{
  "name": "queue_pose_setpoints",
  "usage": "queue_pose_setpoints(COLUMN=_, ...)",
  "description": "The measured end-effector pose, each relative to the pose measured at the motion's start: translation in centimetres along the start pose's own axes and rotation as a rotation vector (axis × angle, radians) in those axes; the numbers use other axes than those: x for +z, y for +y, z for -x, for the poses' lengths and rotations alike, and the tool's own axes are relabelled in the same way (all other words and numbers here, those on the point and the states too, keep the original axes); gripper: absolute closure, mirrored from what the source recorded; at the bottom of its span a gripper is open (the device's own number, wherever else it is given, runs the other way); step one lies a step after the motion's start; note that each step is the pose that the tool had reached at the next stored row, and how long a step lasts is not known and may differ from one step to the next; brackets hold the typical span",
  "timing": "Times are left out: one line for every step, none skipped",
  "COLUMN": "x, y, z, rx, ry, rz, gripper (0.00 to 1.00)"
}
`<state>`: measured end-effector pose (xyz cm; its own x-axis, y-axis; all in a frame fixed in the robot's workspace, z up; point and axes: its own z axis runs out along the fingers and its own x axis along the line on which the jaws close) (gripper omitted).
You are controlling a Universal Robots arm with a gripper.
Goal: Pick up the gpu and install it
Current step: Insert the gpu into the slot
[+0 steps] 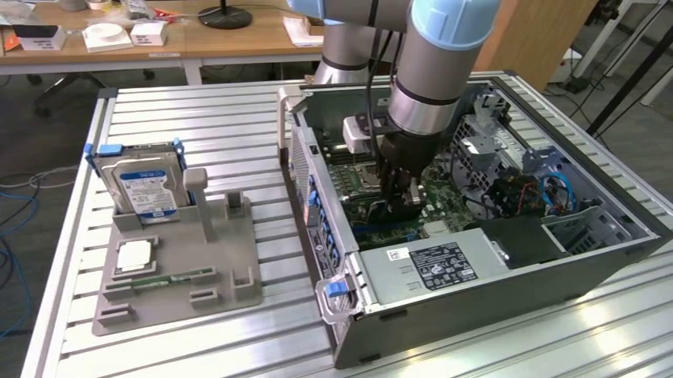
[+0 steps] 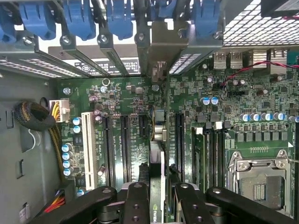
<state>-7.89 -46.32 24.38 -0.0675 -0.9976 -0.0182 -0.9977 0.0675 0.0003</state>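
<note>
Gripper clamped narrow on the gpu, held edge-down over the motherboard slots, bracket at twelve o'clock toward the case rear.

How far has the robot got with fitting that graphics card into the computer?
Picked up already: the gpu is clamped edge-on in the gripper, away from the grey parts tray where the hard drive still stands. In hand: the arm reaches into the open computer case, holding the card just above the motherboard, in line with the expansion slots. Left: whether the card is fully seated cannot be told.
</note>
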Motion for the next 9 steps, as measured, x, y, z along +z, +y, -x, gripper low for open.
queue_pose_setpoints(x=0.09, y=0.0, z=0.0, rx=0.0, ry=-0.0009, rz=-0.0012, gripper=0.74)
queue_pose_setpoints(x=0.09, y=0.0, z=0.01, rx=0.0, ry=-0.001, rz=-0.0009, gripper=0.74)
queue_pose_setpoints(x=0.07, y=0.0, z=0.01, rx=0.0, ry=-0.0008, rz=-0.0007, gripper=0.74)
queue_pose_setpoints(x=0.01, y=0.0, z=0.02, rx=0.0, ry=-0.0015, rz=-0.0009, gripper=0.74)
queue_pose_setpoints(x=-0.01, y=0.01, z=0.02, rx=0.0, ry=-0.0017, rz=-0.0009, gripper=0.74)
queue_pose_setpoints(x=-0.07, y=0.0, z=0.02, rx=0.0, ry=-0.0017, rz=-0.001, gripper=0.74)
queue_pose_setpoints(x=-0.27, y=0.01, z=0.03, rx=0.0, ry=-0.0021, rz=-0.0009, gripper=0.74)
queue_pose_setpoints(x=-0.5, y=0.01, z=0.03, rx=0.0, ry=-0.0011, rz=-0.0006, gripper=0.74)
queue_pose_setpoints(x=-0.66, y=0.01, z=0.03, rx=0.0, ry=-0.0011, rz=-0.0007, gripper=0.74)
